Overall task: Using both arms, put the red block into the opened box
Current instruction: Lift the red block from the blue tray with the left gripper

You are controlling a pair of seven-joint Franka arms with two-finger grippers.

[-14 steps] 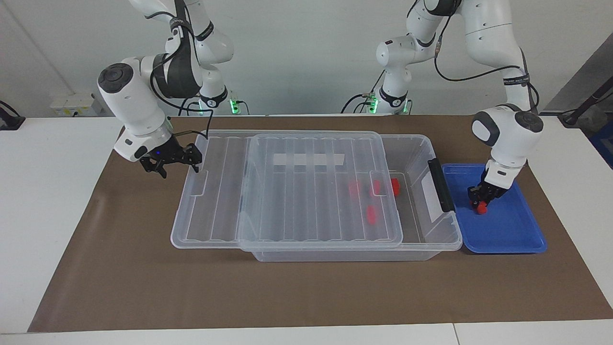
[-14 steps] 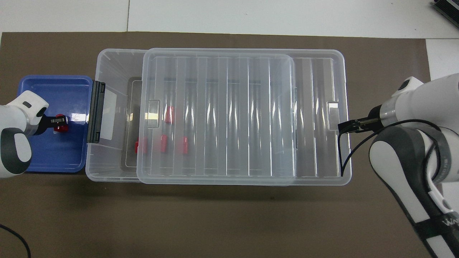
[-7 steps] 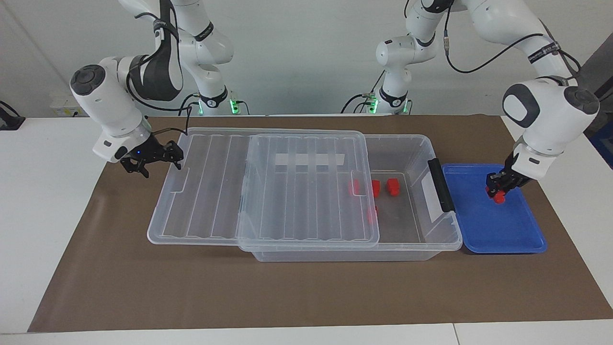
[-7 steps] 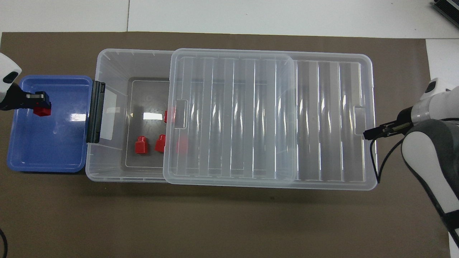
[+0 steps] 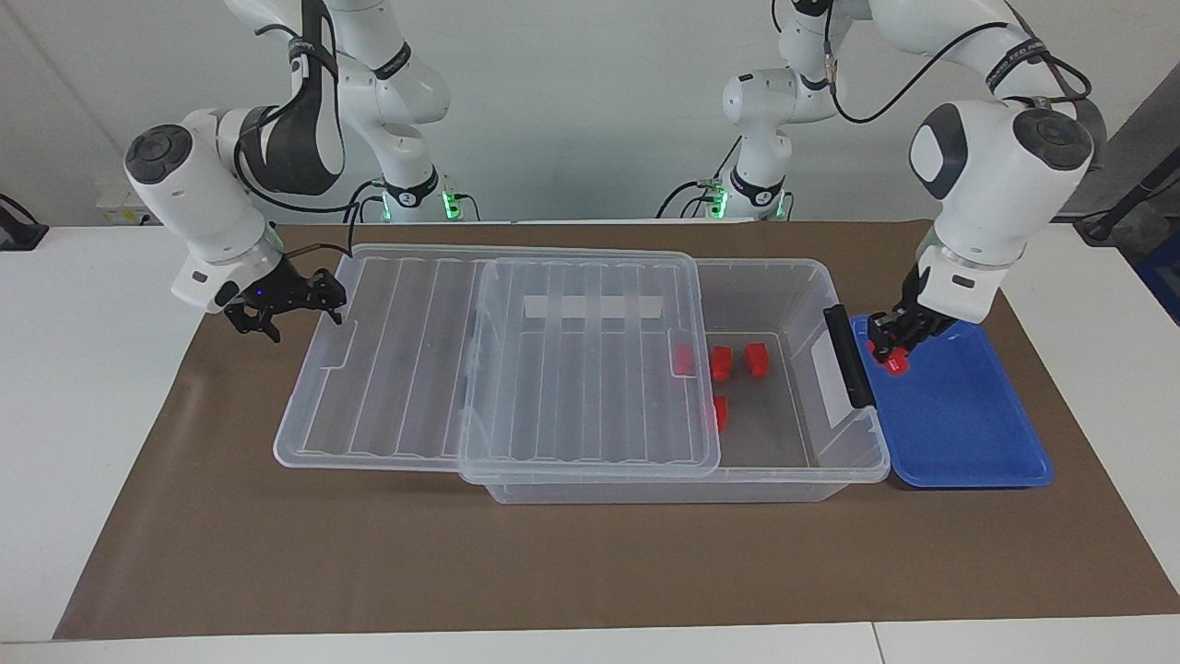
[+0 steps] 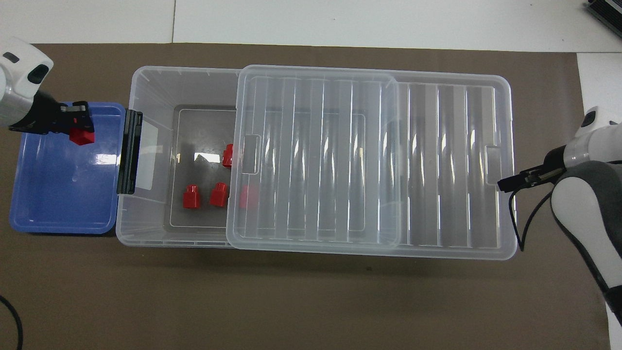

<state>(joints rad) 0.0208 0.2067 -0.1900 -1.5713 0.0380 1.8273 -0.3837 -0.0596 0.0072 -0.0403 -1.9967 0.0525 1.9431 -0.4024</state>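
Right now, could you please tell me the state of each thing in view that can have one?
Box: partly open.
Lid: slid toward the right arm's end, overhanging the box.
Left gripper: shut on a red block, raised over the blue tray.
Right gripper: open, at the lid's edge.
Four red blocks: lying in the box.

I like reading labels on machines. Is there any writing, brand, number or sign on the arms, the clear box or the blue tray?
Band on the left arm: white lettering, too small to read.
Band on the right arm: lettering, too small to read.
White strips on the box: blank.
Blue tray: no writing.
So nothing here can be read.
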